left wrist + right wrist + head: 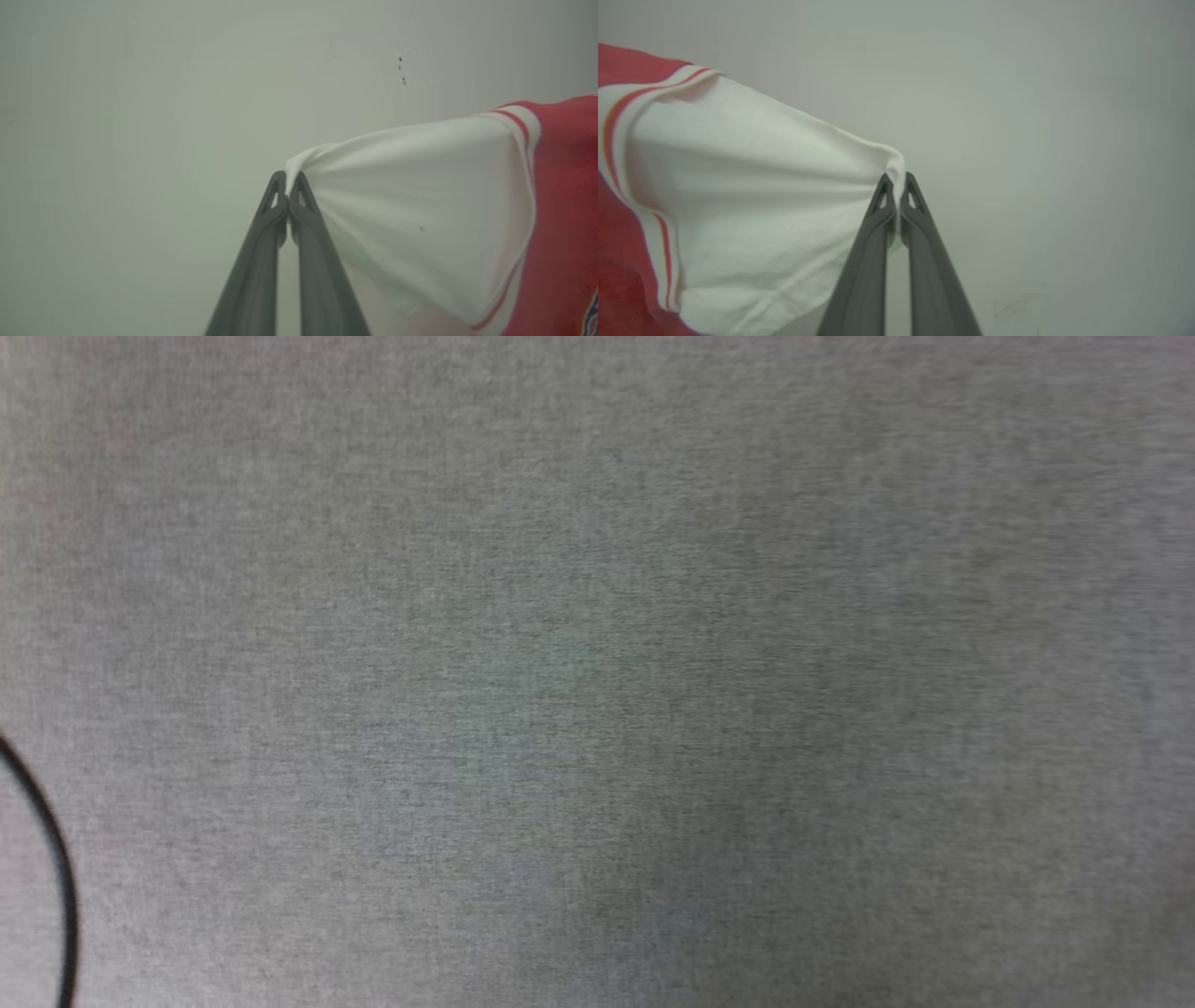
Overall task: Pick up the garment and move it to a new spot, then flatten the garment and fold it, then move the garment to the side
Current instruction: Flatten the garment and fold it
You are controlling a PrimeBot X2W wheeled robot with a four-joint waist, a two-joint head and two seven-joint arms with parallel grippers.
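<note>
A: What is the left gripper [287, 181] doing?
B: It is pinched shut at frame centre on the garment [420, 210], by its white sleeve. The red body sits at the right edge.
A: And the right gripper [896, 183]?
B: A white sleeve stretches from the left edge to centre, where that gripper clamps it tight.

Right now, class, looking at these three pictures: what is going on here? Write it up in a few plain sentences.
The robot holds the garment, a red T-shirt, by its two white sleeves. The left tool is shut on the tip of one sleeve, the right tool on the tip of the other sleeve. The cloth fans out in creases from each pinch. The head view shows a grey woven surface.
</note>
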